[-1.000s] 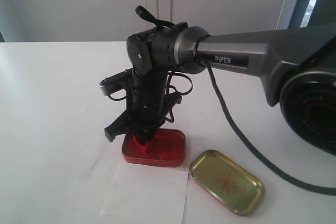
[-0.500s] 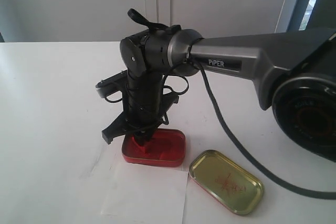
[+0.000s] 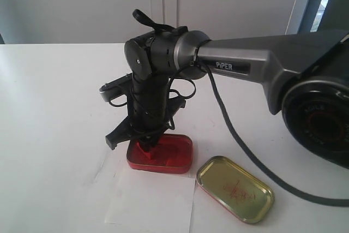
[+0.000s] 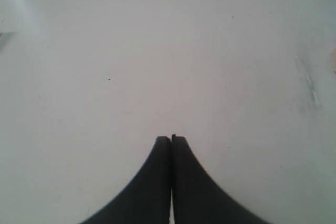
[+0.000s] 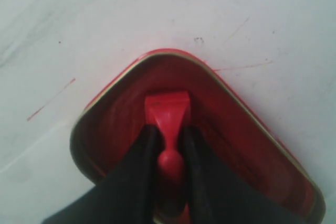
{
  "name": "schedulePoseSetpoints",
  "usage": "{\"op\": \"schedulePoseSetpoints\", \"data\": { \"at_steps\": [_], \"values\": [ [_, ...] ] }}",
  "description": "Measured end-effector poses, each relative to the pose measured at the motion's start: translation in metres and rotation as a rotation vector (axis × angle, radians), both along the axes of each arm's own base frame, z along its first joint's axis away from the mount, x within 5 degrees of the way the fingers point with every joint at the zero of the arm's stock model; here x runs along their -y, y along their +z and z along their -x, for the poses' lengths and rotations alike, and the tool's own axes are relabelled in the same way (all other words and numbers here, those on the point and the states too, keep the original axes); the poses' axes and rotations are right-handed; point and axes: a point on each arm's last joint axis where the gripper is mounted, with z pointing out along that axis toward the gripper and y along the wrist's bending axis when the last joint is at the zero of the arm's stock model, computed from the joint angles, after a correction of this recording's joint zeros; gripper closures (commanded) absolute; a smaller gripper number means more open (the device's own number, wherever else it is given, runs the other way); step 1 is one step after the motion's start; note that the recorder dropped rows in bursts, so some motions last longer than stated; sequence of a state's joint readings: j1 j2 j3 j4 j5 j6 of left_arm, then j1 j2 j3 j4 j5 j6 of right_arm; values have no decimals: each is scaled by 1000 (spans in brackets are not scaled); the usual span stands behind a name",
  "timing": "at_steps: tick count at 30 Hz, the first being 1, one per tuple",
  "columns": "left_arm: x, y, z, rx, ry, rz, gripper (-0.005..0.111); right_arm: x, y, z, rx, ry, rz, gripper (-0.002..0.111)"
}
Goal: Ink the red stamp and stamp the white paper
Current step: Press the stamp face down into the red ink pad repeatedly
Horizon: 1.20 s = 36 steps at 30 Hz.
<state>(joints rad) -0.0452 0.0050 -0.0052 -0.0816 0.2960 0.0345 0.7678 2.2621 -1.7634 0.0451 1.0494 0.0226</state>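
Ok so the right gripper point(image 3: 148, 144) is clamped on the stamp point(image 5: 167, 109), fingers pinching the knob from both sides. The square base pokes out past the fingertips, down inside the ink tin point(image 3: 177, 155). From the wrist view the base looks pressed onto the pad near one end of the tin, though I can't swear it's making full contact.

The bit that matters for the next move is the paper point(image 3: 152, 200). It lies flat on the table point(image 3: 54, 107) right next to the tin, on the side of the gripper that faces the exterior camera. Its far edge runs up against the tin's long side, and I can't tell if it tucks under. So I'd say it's a short hop: lift clear of the tin's rim, come toward the camera, set down. The sheet's long side looks roughly parallel to the tin's.

The gold lid point(image 3: 234, 188) sits off to the side of the gripper, next to the paper but out of the way.

The left gripper point(image 4: 171, 139) is closed on nothing over bare table, so the right arm is clearly the one doing the work.
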Motion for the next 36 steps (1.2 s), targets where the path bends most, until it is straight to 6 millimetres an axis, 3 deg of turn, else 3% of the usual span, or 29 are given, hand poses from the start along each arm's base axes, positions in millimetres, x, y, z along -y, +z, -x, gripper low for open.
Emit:
{"op": "schedulePoseSetpoints", "data": {
  "at_steps": [36],
  "values": [
    [0,0,0,0,0,0,107,2,16,2,32,-3,-26,108]
  ]
}}
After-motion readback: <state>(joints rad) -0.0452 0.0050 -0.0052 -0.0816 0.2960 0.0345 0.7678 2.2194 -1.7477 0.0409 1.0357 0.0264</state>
